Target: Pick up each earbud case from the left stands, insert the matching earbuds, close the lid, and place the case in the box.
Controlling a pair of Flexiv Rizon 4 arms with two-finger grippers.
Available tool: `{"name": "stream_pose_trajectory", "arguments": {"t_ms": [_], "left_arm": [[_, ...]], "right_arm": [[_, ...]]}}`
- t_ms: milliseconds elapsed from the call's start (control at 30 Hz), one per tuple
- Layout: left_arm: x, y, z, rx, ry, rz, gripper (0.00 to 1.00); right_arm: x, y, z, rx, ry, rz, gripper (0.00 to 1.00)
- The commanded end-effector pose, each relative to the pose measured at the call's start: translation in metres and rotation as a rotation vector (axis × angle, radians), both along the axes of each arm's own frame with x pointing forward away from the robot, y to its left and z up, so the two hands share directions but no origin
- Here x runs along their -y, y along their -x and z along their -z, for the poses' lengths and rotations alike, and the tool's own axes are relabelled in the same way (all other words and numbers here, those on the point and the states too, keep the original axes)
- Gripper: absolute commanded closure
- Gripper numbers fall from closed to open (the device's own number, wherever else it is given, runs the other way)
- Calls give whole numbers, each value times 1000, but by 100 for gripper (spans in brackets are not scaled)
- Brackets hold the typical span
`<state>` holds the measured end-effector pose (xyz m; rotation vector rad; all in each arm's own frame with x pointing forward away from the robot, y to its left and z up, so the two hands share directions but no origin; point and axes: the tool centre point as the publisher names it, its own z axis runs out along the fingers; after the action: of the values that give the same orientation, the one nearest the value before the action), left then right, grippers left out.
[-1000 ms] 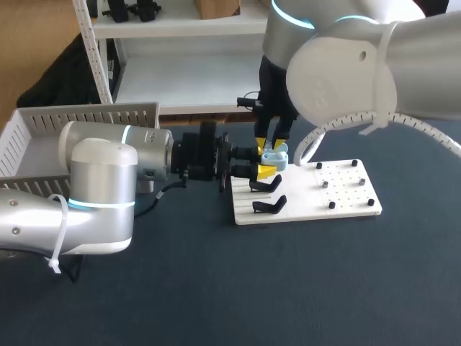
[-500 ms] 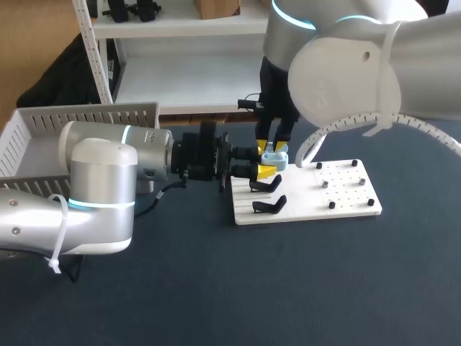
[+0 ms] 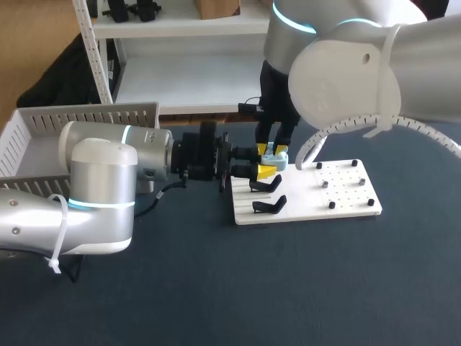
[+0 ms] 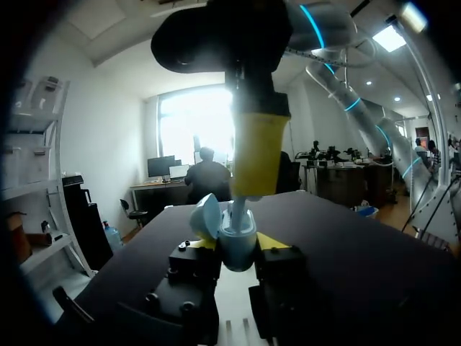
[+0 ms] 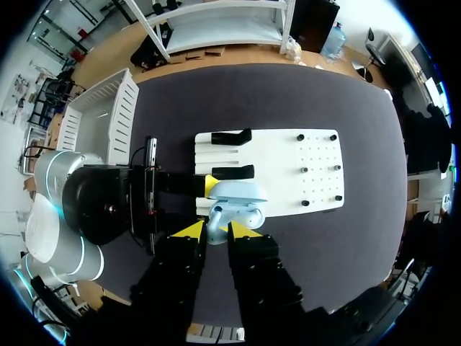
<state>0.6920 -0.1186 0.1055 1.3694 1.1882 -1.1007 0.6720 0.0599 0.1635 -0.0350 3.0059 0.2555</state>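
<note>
A light blue earbud case (image 3: 275, 156) with its lid (image 4: 206, 215) open is held above the white stand board (image 3: 346, 205), and my left gripper (image 3: 268, 163) is shut on it from two sides. My right gripper (image 3: 271, 149) comes down from above, shut on a small pale earbud (image 4: 236, 210) whose stem sits at the case's opening. In the right wrist view the case (image 5: 240, 193) lies just ahead of my right gripper (image 5: 216, 229). In the left wrist view the case body (image 4: 238, 241) sits between the yellow tips. Two black stands (image 3: 268, 186) stand bare on the board's left side.
A white slatted box (image 3: 43, 133) stands at the table's left, behind my left arm. The board's right half carries several small black pegs (image 3: 331, 205). Dark table surface lies open in front of the board.
My right arm has crept slightly to the right over the case. The left arm and the case have kept still.
</note>
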Motion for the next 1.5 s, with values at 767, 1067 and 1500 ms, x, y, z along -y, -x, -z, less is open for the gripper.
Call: {"name": "stream_pose_trajectory", "arguments": {"t_ms": [767,1067,1500], "left_arm": [[0,2,0,2,1,-6,100],[0,2,0,2,1,-6,100],[0,2,0,2,1,-6,100]], "right_arm": [[-1,-11,6,-15,4,-9,100],[-1,-15,8,-23,11,-17,100],[3,-13,12,-40,30,-59,100]]}}
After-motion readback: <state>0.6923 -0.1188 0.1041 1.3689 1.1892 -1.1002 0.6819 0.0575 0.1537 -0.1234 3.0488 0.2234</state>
